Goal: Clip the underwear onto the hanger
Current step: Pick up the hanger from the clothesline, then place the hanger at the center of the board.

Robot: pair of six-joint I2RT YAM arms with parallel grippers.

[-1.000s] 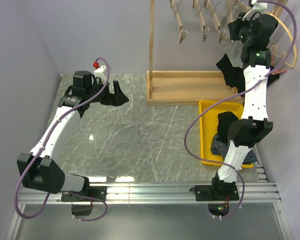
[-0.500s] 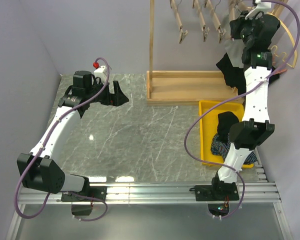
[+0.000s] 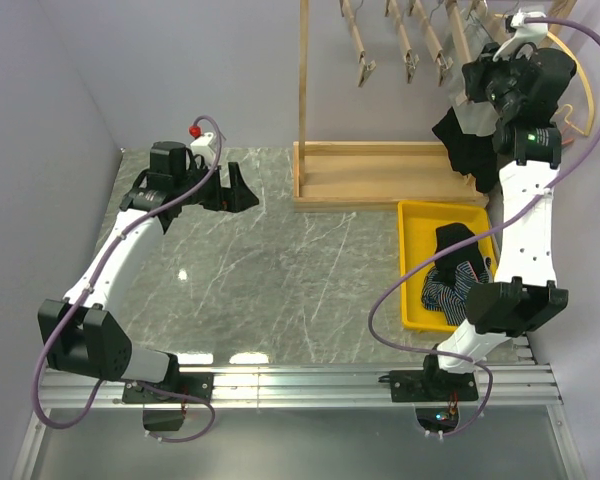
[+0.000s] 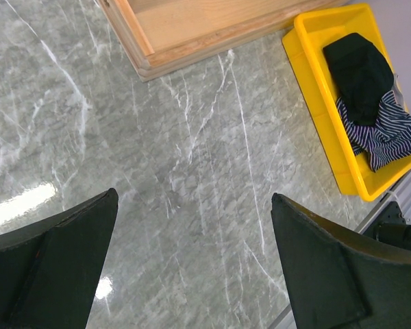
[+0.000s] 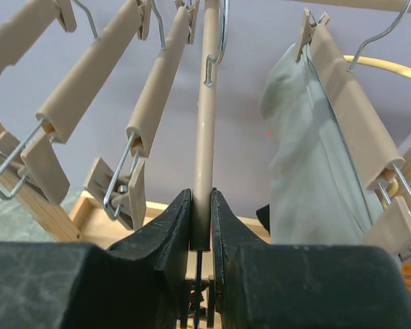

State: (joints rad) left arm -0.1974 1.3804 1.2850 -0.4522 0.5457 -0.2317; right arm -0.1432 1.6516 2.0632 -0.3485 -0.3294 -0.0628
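Up at the rack's top right, my right gripper (image 5: 201,199) is shut on the end of a tan wooden hanger (image 5: 205,116), whose bar runs straight up between the jaws. A grey underwear (image 5: 308,144) hangs clipped to the neighbouring hanger (image 5: 353,116) on the right. From above, the right gripper (image 3: 487,78) sits beside that grey underwear (image 3: 469,100), with a black garment (image 3: 467,152) hanging below. More underwear, black (image 4: 359,68) and striped (image 4: 387,133), lies in the yellow tray (image 3: 411,270). My left gripper (image 4: 193,199) is open over the bare marble, holding nothing.
Several other clip hangers (image 3: 360,50) hang from the rack, whose wooden post (image 3: 303,80) rises from a wooden base (image 3: 370,175). The yellow tray (image 4: 322,89) lies at the table's right edge. The left gripper (image 3: 235,190) hovers at the far left of the table.
The right arm has swung to the right, its elbow now past the tray, and the gripper sits a little further right at the hangers. The left arm has not moved.
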